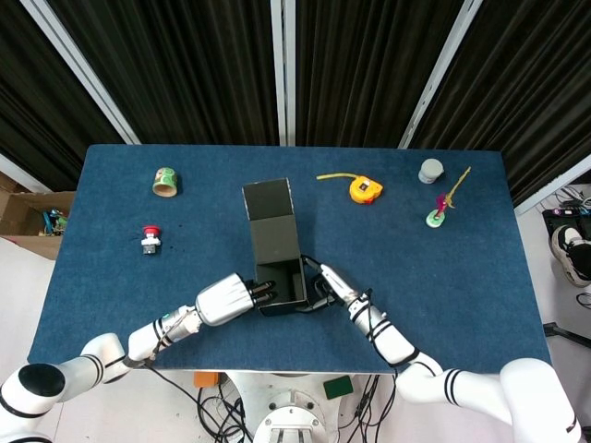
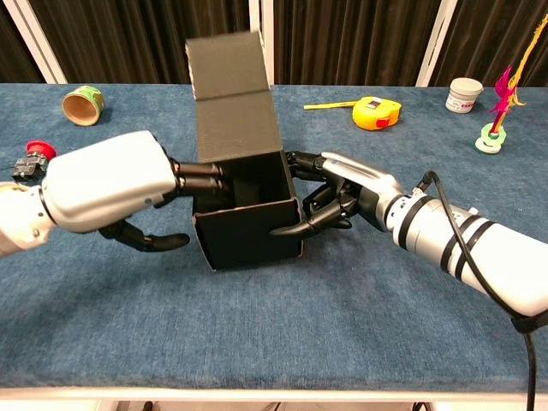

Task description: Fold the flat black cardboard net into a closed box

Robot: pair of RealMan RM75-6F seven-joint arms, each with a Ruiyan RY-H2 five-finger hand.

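A: Box [image 2: 248, 218] location? Hands?
B: Counter's [image 1: 462, 277] near edge; left hand [image 2: 107, 188] fingers reach inside and right hand [image 2: 342, 197] fingers hold a wall.
A: Handling?
B: Light, creasable (judged); grip the corners.

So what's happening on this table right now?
Two robot hands are working a black cardboard box on the blue table. The left hand reaches its fingers inside the open top; the right hand braces the opposite wall. The walls are up, but the lid flap stands open.
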